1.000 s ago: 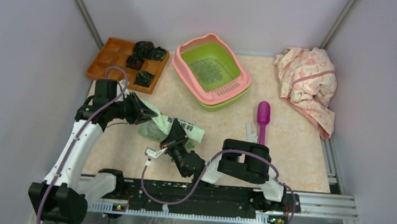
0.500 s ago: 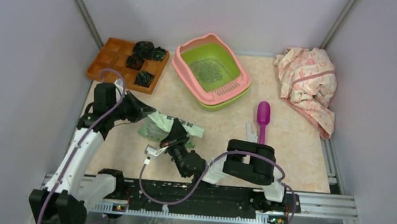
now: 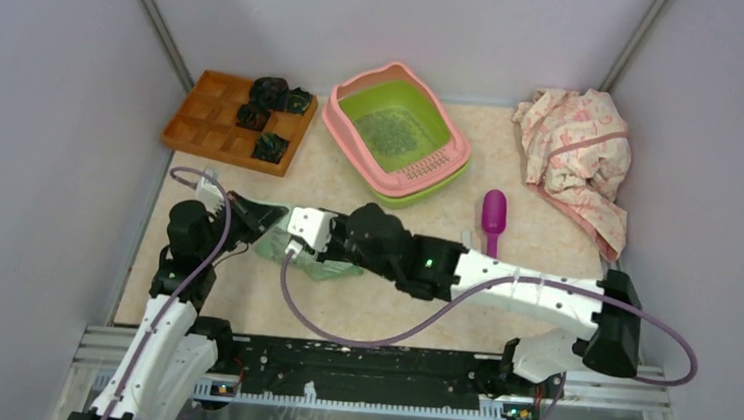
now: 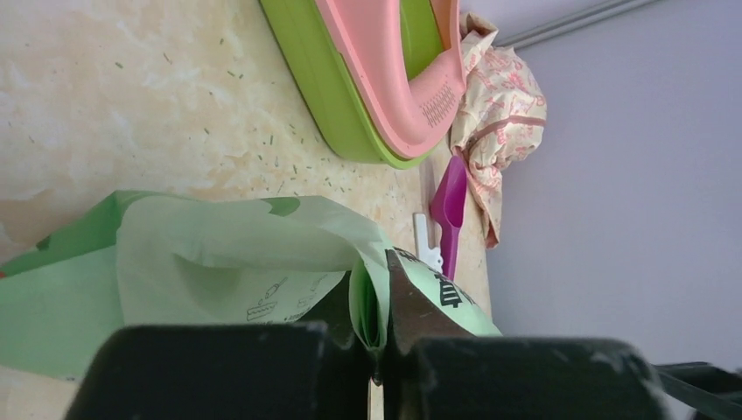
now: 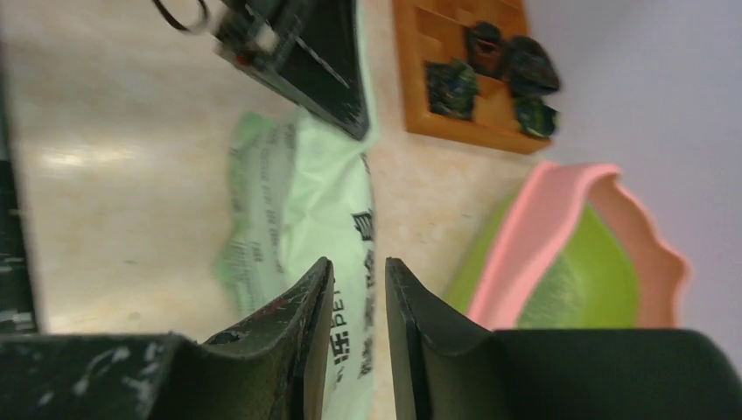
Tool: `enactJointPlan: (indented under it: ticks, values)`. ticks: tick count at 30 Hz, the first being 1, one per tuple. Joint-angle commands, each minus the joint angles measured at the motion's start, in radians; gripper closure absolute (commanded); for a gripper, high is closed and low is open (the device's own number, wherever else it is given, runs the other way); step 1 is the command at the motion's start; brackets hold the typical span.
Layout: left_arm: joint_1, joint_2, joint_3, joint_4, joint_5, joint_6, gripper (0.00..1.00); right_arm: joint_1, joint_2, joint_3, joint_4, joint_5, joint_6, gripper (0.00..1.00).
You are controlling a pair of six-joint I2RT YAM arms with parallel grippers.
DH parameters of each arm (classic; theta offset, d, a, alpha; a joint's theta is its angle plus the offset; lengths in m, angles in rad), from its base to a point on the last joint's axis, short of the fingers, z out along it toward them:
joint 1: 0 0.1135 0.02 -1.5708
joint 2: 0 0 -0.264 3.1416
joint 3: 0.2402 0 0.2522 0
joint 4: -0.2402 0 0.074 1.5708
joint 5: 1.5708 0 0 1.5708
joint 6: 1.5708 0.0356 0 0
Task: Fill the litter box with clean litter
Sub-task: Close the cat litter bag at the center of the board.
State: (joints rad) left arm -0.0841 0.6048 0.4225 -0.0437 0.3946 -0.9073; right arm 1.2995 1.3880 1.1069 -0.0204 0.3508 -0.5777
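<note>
The litter box (image 3: 430, 166), lime green with a pink rim, stands at the back centre with a patch of dark litter (image 3: 389, 131) in its basin. The pale green bag (image 3: 275, 248) lies on the table at front left. My left gripper (image 3: 265, 217) is shut on a folded edge of the bag (image 4: 219, 254), with the fold pinched between its fingertips (image 4: 378, 297). My right gripper (image 5: 359, 280) hovers just above the bag (image 5: 297, 192), jaws a little apart with nothing between them. In the top view it (image 3: 316, 254) is mostly hidden under its wrist. The litter box (image 5: 560, 219) shows to its right.
An orange-brown wooden tray (image 3: 217, 118) with dark bundles sits at back left. A purple scoop (image 3: 493, 215) lies right of centre beside a small white piece. A floral cloth (image 3: 578, 151) is piled at back right. Loose granules dot the table near the box (image 4: 271, 157).
My right arm has swung up from the near edge and stretched left over the bag. My left gripper has turned nearly in place, still holding the bag's edge.
</note>
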Motion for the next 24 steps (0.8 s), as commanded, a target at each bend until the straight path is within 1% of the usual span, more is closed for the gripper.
enactJointPlan:
  ticks: [1,3,5,6,10,13,17,21,24]
  values:
    - [0.001,-0.005,-0.01,0.124,-0.018,0.094,1.0,-0.086,-0.025,0.268,-0.596,-0.567,0.303,0.7]
    - [0.0,-0.013,-0.01,0.125,-0.026,0.128,1.0,-0.138,0.0,0.37,-0.711,-0.706,0.309,0.69]
    - [0.001,-0.026,-0.004,0.106,-0.036,0.167,1.0,-0.18,0.024,0.444,-0.777,-0.82,0.323,0.66]
    - [0.0,-0.033,-0.001,0.099,-0.037,0.19,1.0,-0.21,0.038,0.466,-0.787,-0.869,0.337,0.63]
    - [0.001,-0.04,0.027,0.049,-0.045,0.255,1.0,-0.342,0.126,0.483,-0.825,-1.06,0.342,0.6]
    - [0.0,-0.04,0.031,0.048,-0.053,0.264,1.0,-0.401,0.207,0.487,-0.835,-1.075,0.319,0.57]
    - [0.001,-0.023,0.072,-0.021,-0.08,0.297,1.0,-0.467,0.319,0.552,-0.826,-1.11,0.283,0.53]
    - [0.0,-0.001,0.109,-0.069,-0.109,0.319,1.0,-0.491,0.388,0.608,-0.788,-1.109,0.241,0.49]
    - [0.0,0.004,0.113,-0.074,-0.115,0.318,1.0,-0.502,0.405,0.635,-0.767,-1.106,0.225,0.41]
